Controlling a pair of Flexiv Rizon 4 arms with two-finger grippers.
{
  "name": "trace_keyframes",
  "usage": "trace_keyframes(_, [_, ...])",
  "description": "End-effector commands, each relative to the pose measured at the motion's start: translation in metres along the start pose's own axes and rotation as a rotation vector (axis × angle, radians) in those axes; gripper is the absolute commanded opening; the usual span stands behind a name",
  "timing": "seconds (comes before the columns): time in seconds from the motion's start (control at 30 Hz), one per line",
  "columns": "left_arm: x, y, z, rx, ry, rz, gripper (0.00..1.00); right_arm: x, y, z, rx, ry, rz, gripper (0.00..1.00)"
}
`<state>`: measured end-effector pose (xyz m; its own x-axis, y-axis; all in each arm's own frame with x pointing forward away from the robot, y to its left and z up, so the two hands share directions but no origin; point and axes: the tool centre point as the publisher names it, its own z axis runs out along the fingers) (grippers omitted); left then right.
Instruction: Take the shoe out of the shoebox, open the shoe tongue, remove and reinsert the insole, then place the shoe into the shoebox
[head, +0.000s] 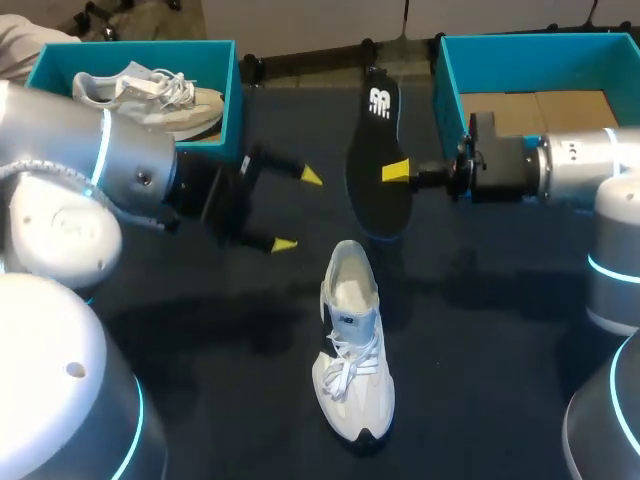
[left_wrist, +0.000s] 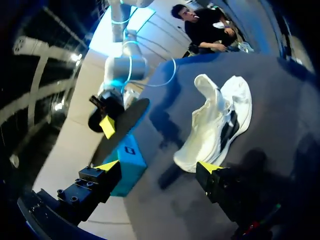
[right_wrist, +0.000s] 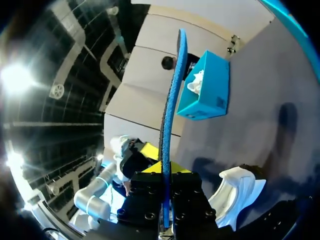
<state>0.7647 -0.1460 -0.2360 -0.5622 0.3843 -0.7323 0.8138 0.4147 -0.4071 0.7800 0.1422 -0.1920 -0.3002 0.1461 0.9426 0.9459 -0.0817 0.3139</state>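
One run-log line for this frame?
right gripper: shut on insole, held in air | left gripper: open, empty | shoe: upright on table, insole out

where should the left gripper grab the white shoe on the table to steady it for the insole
Probably the heel collar, pinched across its side walls from above. The shoe stands upright on its sole, toe toward the robot, its open heel end nearest the open left gripper. Grip rearward so the mouth is left free for the insole.

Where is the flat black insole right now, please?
In the head view, the flat black insole is clamped in the right gripper at mid-table, beyond the white shoe, with the open left gripper beside it.
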Motion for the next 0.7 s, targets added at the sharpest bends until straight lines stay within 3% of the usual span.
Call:
trace_keyframes(0.03, [0.015,-0.011,-0.013,-0.191,0.164,-0.336,1.00,0.006,-0.017,-0.010,-0.070,0.004,-0.025,0.00])
trace_keyframes(0.33, [0.026,-0.002,-0.017,-0.161,0.301,-0.778,1.00,-0.004,-0.029,-0.010,-0.087,-0.003,-0.068,0.00])
trace_keyframes(0.37, [0.027,-0.001,-0.017,-0.200,0.301,-0.795,1.00,-0.006,-0.030,-0.009,-0.102,-0.012,-0.065,0.00])
trace_keyframes(0.4, [0.027,-0.001,-0.017,-0.200,0.301,-0.795,1.00,-0.010,-0.032,-0.007,-0.114,-0.054,-0.039,0.00])
trace_keyframes(0.7, [0.027,-0.001,-0.017,-0.200,0.301,-0.795,1.00,-0.010,-0.032,-0.007,-0.114,-0.054,-0.039,0.00])
